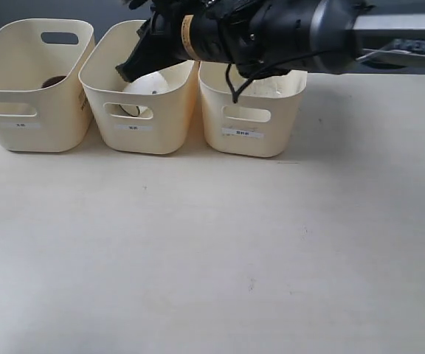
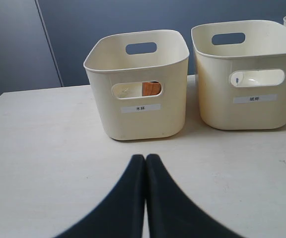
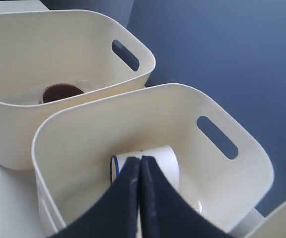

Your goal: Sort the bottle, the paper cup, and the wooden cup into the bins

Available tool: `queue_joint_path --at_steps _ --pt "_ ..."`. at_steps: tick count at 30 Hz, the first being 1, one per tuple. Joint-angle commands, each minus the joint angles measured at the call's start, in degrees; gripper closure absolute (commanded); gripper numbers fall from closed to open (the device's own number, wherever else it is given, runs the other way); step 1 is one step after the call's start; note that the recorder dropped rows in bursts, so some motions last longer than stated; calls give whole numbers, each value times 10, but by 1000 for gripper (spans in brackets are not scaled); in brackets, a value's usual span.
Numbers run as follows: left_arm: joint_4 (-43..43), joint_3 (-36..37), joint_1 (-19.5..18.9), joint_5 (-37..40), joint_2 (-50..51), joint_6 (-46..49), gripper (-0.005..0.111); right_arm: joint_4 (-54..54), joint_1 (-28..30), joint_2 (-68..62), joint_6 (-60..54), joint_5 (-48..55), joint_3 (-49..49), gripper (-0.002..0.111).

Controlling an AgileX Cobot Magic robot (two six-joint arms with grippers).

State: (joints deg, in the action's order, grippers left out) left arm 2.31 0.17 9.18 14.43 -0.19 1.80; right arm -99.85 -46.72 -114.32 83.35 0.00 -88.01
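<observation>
The white paper cup (image 3: 169, 159) lies on its side in the middle bin (image 3: 83, 144). My right gripper (image 3: 140, 159) hovers just above it, shut and empty. The exterior view shows that gripper (image 1: 126, 72) over the middle bin (image 1: 135, 129), with the paper cup (image 1: 144, 88) inside. The brown wooden cup (image 3: 61, 92) sits in the left bin (image 3: 58, 54), also seen as the wooden cup (image 1: 52, 81) in the left bin (image 1: 35, 110). My left gripper (image 2: 145, 157) is shut over bare table in front of the left bin (image 2: 138, 119). The bottle is not clearly visible.
The right bin (image 1: 249, 125) stands beside the middle one, its inside mostly hidden behind my right arm (image 1: 286, 33). All three bins line the back of the pale table (image 1: 212, 251). A dark blue wall (image 2: 83, 29) rises behind them.
</observation>
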Motion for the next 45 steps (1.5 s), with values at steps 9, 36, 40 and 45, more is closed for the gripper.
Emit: queue_joint_path --at_steps 9,36,40,45 --pt "2 -2 1 -8 2 -2 107 -1 -2 308 -2 90 232 108" --pt "2 -2 1 -8 2 -2 107 73 13 499 -2 117 295 108" --pt "2 -2 1 -8 2 -2 107 158 126 542 0 -19 358 108" --pt "2 -2 1 -8 2 -2 107 167 327 690 0 -128 530 108"
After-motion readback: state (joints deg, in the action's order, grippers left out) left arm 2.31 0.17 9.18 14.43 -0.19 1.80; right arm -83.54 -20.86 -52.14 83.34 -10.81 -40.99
